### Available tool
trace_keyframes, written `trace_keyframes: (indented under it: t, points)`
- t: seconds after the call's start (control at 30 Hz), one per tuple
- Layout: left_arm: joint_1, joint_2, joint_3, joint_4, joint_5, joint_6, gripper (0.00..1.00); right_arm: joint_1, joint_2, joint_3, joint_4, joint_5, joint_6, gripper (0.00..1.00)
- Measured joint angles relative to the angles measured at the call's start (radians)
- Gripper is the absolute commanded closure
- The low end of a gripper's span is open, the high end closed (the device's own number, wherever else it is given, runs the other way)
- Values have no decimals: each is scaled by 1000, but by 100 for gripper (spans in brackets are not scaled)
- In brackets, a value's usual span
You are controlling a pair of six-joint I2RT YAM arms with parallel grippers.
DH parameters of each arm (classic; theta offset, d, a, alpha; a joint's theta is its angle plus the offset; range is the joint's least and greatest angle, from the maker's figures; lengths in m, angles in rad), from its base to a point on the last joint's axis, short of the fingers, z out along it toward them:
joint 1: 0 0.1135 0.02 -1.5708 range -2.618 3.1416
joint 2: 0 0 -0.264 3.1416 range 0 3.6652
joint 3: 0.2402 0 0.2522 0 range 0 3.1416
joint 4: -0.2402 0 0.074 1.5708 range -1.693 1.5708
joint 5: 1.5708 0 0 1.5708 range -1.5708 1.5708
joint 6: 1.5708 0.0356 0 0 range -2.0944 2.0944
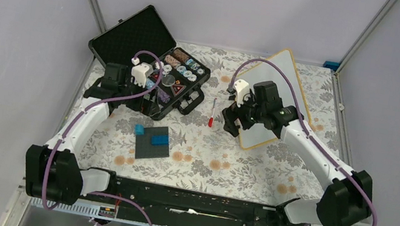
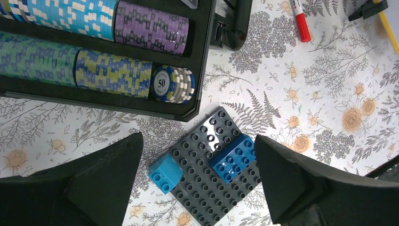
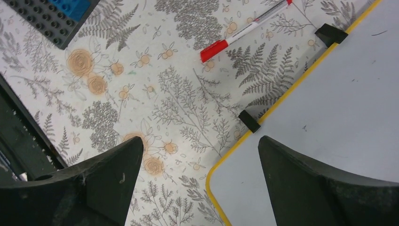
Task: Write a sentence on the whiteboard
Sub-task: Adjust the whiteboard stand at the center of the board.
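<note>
The whiteboard [image 1: 278,72] lies flat at the right middle of the table, and its white surface [image 3: 339,94] has a thin yellow-tan frame and two small black feet. No sentence shows on the part I can see. A marker [image 1: 212,112] with a red cap lies on the cloth just left of the board, and it also shows in the right wrist view as the marker [image 3: 244,30]. My right gripper [image 1: 231,122] hangs open over the board's near left corner, its jaws [image 3: 200,174] empty. My left gripper [image 1: 153,100] is open and empty by the black case.
An open black case [image 1: 151,59] of poker chips [image 2: 94,47] stands at the back left. A dark grey plate [image 1: 154,142] with two blue blocks lies below the left gripper [image 2: 197,179]. A floral cloth covers the table, with grey walls on three sides.
</note>
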Motion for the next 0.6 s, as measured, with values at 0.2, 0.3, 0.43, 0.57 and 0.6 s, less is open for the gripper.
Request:
trace_keyframes:
  t: [0.2,0.3,0.43,0.57,0.6]
  points:
    - [0,0,0,10,-2,-7,1,2,151,126,-25,71,26,29]
    - [0,0,0,12,-2,-8,1,3,232,191,-33,102,42,47]
    - [0,0,0,12,-3,-10,1,10,323,260,-47,143,60,65]
    - [0,0,0,12,-3,-11,1,19,410,323,-48,180,69,72]
    - [0,-1,0,12,-3,-11,1,21,426,333,-48,186,68,72]
